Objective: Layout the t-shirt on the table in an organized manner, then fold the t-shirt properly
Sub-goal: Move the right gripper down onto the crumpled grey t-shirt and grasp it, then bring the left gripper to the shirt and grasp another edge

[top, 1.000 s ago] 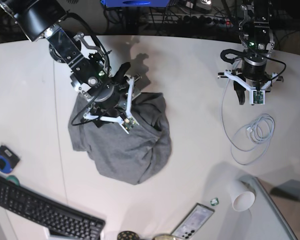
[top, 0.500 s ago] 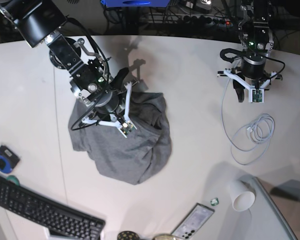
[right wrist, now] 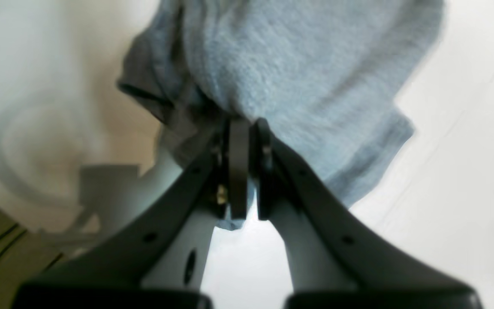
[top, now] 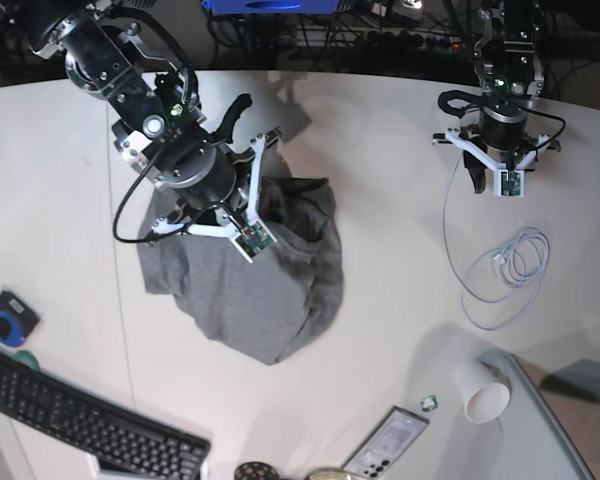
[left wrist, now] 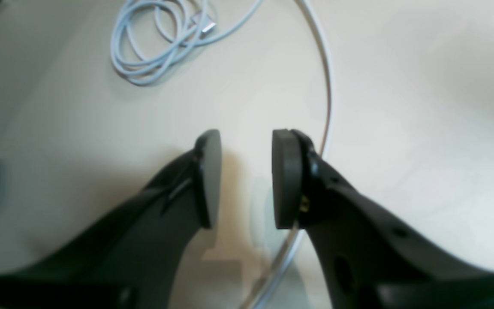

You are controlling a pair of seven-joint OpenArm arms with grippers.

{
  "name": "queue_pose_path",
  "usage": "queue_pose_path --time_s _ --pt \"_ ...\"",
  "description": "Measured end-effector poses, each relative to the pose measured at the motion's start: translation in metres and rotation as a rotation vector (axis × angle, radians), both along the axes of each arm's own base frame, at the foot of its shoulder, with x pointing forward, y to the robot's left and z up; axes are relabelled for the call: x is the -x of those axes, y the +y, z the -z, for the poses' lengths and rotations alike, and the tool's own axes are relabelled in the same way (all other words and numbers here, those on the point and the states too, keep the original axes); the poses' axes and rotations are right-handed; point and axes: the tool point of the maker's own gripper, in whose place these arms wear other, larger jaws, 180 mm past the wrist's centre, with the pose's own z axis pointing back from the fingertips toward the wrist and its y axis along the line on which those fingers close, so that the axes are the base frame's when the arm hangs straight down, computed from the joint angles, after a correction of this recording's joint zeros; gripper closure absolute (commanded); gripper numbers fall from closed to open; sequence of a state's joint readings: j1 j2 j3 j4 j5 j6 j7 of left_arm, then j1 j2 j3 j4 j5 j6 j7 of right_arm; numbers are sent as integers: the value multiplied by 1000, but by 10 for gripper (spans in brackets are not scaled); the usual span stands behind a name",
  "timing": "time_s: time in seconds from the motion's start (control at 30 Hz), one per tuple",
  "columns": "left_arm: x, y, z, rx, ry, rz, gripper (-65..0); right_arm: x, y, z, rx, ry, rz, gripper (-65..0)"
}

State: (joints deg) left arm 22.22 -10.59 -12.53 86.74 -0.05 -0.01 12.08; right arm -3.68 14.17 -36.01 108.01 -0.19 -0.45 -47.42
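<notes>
One heather-grey cotton t-shirt [top: 255, 290] lies bunched on the one white smooth table [top: 380, 200]. Of two arms, the right gripper [right wrist: 245, 167] is clenched on a fold of the shirt's fabric; the left gripper [left wrist: 245, 178] hangs released above the table beside one coiled white cable [left wrist: 165, 43].

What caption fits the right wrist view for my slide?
Right gripper shut on a bunched fold of the grey t-shirt, above the white table.

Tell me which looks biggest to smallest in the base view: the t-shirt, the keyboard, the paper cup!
1. t-shirt
2. keyboard, partly cut off by the picture's edge
3. paper cup
</notes>
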Motion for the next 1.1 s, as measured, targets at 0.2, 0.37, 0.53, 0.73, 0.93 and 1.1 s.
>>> queue_pose_path --time_s 0.2,0.37,0.53,0.73,0.93,1.1 --pt "-15 -22 -1 20 -15 53 -156 -16 -19 30 94 59 34 0" --pt "-39 -71 -4 69 -45 168 -31 -14 -23 19 74 45 46 0" --pt "-45 -89 -1 79 -35 216 -8 -29 -59 -29 61 -55 144 0" --pt "-73 -142 -3 110 -60 351 -321 -59 -117 -52 148 -139 235 0" --pt "-86 -210 -4 136 -65 522 -604 -70 -130 -63 177 -174 244 0" --pt "-68 -276 -9 185 -70 671 -607 -71 -127 -64 169 -177 246 0"
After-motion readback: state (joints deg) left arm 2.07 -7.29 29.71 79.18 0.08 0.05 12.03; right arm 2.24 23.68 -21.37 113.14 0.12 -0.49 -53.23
